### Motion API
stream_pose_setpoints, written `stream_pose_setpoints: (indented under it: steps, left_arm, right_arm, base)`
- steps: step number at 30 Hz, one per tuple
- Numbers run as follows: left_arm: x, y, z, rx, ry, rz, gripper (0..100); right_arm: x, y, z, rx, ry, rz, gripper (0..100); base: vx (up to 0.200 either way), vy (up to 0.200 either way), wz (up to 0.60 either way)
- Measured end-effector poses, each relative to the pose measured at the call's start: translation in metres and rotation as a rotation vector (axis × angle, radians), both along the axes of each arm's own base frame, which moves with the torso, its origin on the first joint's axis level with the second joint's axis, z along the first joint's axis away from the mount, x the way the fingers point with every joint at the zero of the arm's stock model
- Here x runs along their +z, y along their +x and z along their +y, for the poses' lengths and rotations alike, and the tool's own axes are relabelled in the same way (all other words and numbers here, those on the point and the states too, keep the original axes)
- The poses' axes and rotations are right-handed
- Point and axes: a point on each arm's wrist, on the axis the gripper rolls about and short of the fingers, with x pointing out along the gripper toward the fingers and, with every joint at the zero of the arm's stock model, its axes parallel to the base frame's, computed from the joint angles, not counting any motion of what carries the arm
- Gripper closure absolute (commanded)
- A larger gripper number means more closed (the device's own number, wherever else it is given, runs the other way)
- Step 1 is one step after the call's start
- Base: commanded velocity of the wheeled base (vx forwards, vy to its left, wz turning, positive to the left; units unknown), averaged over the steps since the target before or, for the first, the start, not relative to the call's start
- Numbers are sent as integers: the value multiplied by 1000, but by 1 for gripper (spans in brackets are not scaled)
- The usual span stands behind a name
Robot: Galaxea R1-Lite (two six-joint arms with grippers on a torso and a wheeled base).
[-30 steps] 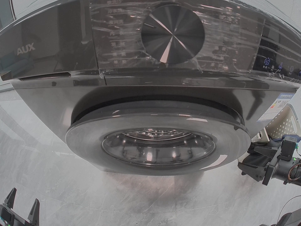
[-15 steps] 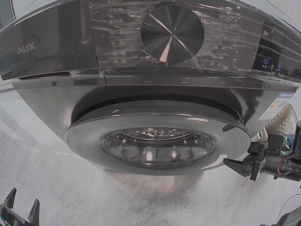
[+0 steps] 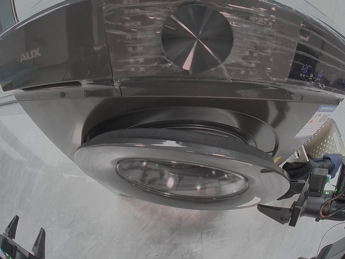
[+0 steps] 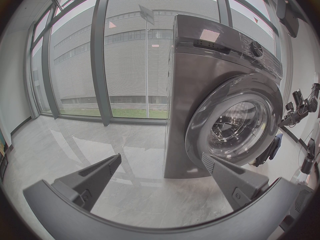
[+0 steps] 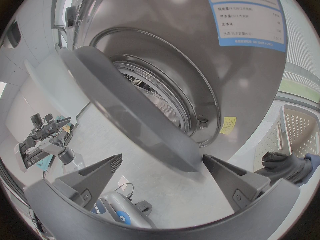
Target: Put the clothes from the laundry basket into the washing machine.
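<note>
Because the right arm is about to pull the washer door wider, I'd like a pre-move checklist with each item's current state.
1. Round grey door unlatched: ok, its right edge stands off the dark grey washing machine.
2. Right gripper at the door rim: ok, open, rim between its fingers; contact cannot tell.
3. Door wide enough for loading: not ok, only ajar.
4. Left gripper clear of the door: ok, open, low over the pale floor, well apart.
5. Clothes waiting: ok, dark garment and blue garment hang on the beige perforated laundry basket.
</note>
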Motion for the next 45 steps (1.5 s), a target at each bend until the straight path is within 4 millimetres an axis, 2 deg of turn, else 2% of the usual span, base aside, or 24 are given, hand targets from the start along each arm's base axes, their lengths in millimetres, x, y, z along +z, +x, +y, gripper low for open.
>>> stream_pose_setpoints:
  steps: [7, 12, 22, 34, 45]
  left_arm:
    - [0, 0, 0, 0, 1, 0, 0]
    - [0, 0, 0, 1, 0, -1, 0]
    - [0, 0, 0, 1, 0, 0, 0]
    - [0, 0, 0, 0, 2, 0, 0]
    - [0, 0, 0, 0, 2, 1, 0]
  right_arm:
    - [10, 12, -1, -48, 13, -32, 0]
    - [8, 17, 3, -38, 3, -18, 0]
    - [-2, 1, 3, 17, -9, 13, 0]
    - [4, 18, 12, 12, -7, 9, 0]
    - [-10, 7, 19, 83, -34, 62, 0]
  base:
    - [-200, -29, 0]
    - [0, 0, 0]
    - [0, 0, 0]
    - [-100, 0, 0]
    - [0, 0, 0]
